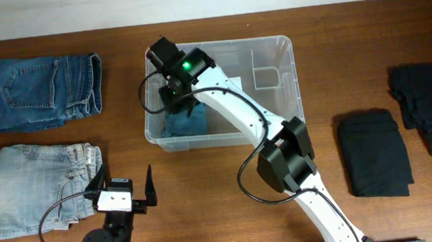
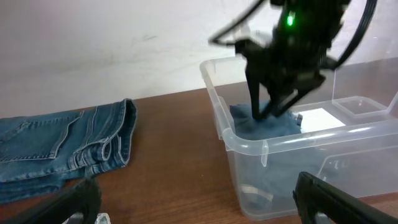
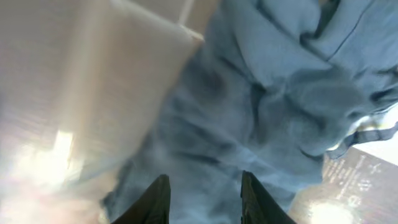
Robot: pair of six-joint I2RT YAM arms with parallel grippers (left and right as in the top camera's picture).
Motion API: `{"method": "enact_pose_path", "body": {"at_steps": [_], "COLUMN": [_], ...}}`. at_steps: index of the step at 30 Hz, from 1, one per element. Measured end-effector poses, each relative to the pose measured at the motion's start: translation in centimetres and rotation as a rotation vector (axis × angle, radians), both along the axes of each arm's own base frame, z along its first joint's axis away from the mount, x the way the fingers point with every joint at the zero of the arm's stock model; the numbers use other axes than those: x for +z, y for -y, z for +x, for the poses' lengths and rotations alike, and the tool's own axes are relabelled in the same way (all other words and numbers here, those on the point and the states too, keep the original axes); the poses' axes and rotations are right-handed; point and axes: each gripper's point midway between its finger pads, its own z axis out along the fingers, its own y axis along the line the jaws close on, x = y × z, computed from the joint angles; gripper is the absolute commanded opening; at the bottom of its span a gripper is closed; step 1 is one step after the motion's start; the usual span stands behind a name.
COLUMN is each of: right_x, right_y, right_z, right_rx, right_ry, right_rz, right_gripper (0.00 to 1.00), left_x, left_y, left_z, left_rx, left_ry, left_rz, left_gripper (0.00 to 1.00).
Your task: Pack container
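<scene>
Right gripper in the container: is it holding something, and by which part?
It cannot be told. The right gripper is down at the blue garment inside the container, fingers slightly apart, but no view shows cloth pinched between them.

Folded dark jeans [image 1: 40,91], left of the right gripper [image 1: 179,110]. Pale jeans [image 1: 38,187], just left of the left gripper [image 1: 121,185]. Black folded garment [image 1: 373,152] and black crumpled garment [image 1: 426,106], well right of both.
</scene>
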Motion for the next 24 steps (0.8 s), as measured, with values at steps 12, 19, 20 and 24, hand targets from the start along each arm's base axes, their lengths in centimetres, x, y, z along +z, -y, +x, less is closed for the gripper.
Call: {"method": "enact_pose_path", "body": {"at_steps": [12, 19, 20, 24], "right_x": [-4.5, -4.3, -4.3, -4.0], "right_y": [0.1, -1.5, -1.7, -1.4], "right_z": [-2.0, -2.8, -2.9, -2.7], "right_rx": [-0.016, 0.002, 0.004, -0.001], "right_ry": [-0.121, -0.124, -0.121, -0.121], "right_rz": [0.007, 0.039, 0.038, 0.038], "right_gripper": [0.10, 0.11, 0.12, 0.21], "left_x": [0.0, 0.0, 0.0, 0.0], "left_y": [0.0, 0.0, 0.0, 0.0], "left_z": [0.0, 0.0, 0.0, 0.0], "left_rx": [0.000, 0.000, 0.000, 0.000], "left_ry": [0.000, 0.000, 0.000, 0.000], "left_rz": [0.000, 0.000, 0.000, 0.000], "left_gripper": [0.99, 0.99, 0.99, 0.99]}}
